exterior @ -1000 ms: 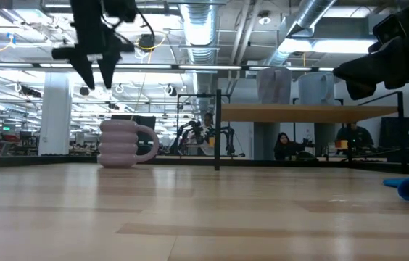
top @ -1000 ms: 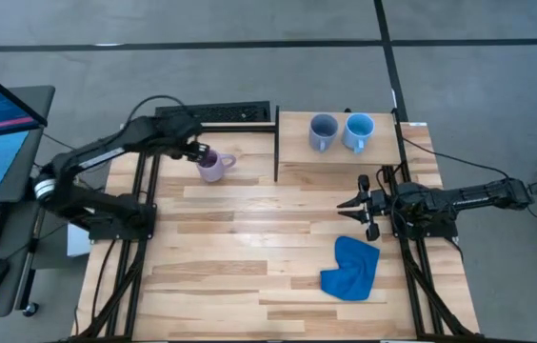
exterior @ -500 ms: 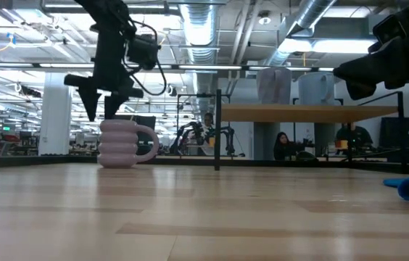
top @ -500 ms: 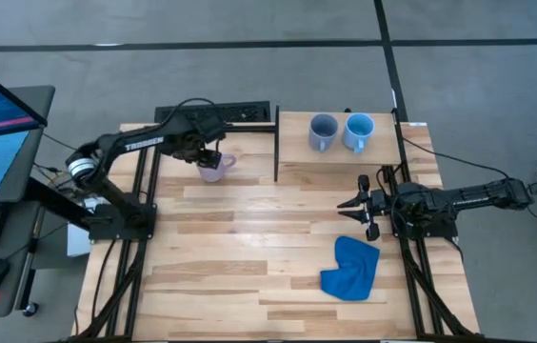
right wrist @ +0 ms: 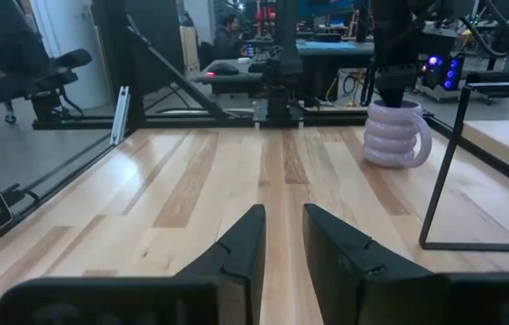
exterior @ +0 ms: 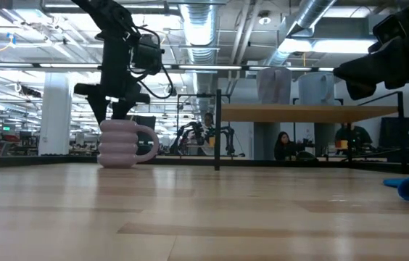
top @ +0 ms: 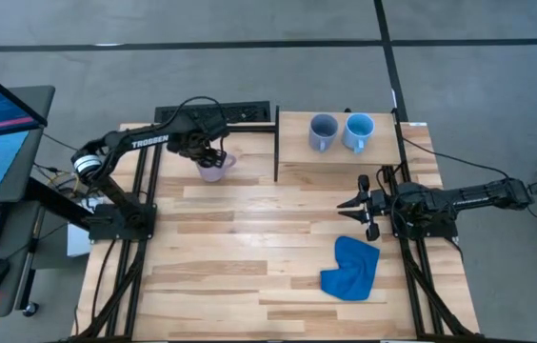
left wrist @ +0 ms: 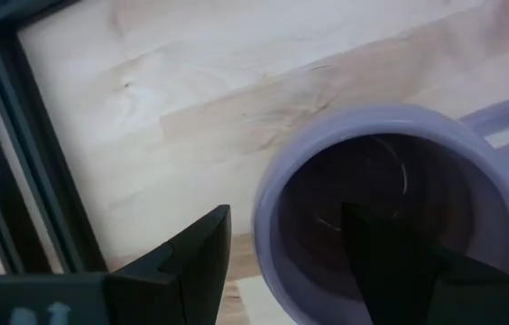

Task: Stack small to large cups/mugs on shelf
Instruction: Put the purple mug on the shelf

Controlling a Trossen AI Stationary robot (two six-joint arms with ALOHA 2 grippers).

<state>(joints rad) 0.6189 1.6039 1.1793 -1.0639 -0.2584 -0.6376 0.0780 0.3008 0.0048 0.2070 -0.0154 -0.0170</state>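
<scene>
The left claw [top: 210, 157] is held wide apart over the purple mug [top: 215, 169], one finger inside the rim. The grey mug [top: 323, 131] and blue mug [top: 358, 131] are set on the shelf [top: 340, 157]. The right claw [top: 352, 203] is kept slightly apart above the worktop [top: 249, 257], clamped on nothing.

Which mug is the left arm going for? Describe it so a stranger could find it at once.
Start at the raised pale wood shelf at the table's far edge; beside its black post, on the striped tabletop, stands the lilac mug. The open left gripper straddles its rim. It is ribbed and purple, and off the shelf, unlike the grey-blue mug and sky-blue mug.
</scene>
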